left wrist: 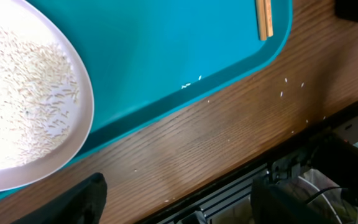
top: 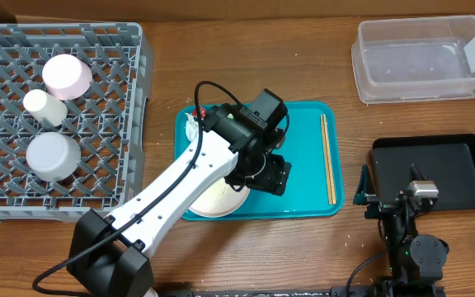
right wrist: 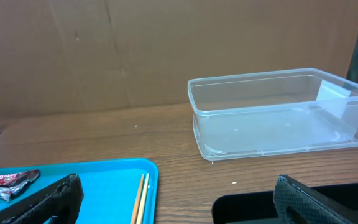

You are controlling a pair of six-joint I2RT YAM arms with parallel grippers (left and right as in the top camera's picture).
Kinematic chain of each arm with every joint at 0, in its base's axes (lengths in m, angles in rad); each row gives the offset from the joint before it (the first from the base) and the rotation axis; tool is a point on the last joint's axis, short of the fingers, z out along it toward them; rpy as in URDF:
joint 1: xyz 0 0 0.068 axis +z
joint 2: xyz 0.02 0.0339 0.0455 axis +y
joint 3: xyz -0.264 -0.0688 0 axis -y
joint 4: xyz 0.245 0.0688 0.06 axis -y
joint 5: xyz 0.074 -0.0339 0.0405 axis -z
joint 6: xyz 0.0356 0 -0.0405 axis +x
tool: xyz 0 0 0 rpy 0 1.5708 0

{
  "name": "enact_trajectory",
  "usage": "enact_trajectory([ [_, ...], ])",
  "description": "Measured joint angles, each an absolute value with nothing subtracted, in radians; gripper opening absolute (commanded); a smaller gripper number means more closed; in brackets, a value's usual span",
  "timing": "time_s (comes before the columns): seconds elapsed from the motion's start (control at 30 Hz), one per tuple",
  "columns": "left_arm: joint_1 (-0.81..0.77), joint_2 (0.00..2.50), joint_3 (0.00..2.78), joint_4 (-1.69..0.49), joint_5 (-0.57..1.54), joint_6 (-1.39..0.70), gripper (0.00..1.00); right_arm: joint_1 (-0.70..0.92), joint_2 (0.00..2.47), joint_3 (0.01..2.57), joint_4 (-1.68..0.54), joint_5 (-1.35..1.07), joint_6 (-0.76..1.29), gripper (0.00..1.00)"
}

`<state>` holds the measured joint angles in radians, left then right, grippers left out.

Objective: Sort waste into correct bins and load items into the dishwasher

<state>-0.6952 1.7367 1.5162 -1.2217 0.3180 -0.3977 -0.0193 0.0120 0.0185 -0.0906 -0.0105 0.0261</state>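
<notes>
The left gripper [left wrist: 179, 205] hangs spread and empty by the large white round plate [left wrist: 17, 93] of loose white rice crumbs [left wrist: 23, 74], which sits at the teal plastic tray's [left wrist: 166, 50] near-left corner. The right gripper [right wrist: 176, 199] gapes empty near the tabletop's [right wrist: 166, 134] right edge.

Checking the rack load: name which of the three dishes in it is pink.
The pale-pink dish, topmost in the overhead view; the cup and bowl below it are whitish.

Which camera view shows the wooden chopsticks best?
The overhead view: the chopsticks lie in full length along the right side of the teal tray. The left wrist view shows only one end, the right wrist view a short part.
</notes>
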Motion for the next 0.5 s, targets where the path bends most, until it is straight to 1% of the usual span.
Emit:
enact_trajectory([
  [0.07,-0.702,1.737,1.511,-1.222,0.314,-0.412,0.70,-0.019,0.012,0.019,-0.090,-0.010,0.026,1.00],
  [0.13,-0.704,1.737,1.511,-1.224,0.310,-0.417,0.75,-0.019,0.012,0.019,-0.090,-0.010,0.026,1.00],
  [0.17,-0.702,1.737,1.511,-1.234,0.303,-0.419,0.77,-0.019,0.012,0.019,-0.091,-0.010,0.026,1.00],
  [0.27,-0.671,1.738,1.523,-1.326,0.264,-0.426,0.77,-0.019,0.012,0.019,-0.091,-0.011,0.026,1.00],
  [0.4,-0.531,1.747,1.646,-1.507,0.185,-0.471,0.77,-0.019,0.012,0.019,-0.090,-0.010,0.026,1.00],
  [0.5,-0.398,1.739,1.751,-1.581,0.150,-0.488,0.78,-0.019,0.012,0.019,-0.090,-0.011,0.026,1.00],
])
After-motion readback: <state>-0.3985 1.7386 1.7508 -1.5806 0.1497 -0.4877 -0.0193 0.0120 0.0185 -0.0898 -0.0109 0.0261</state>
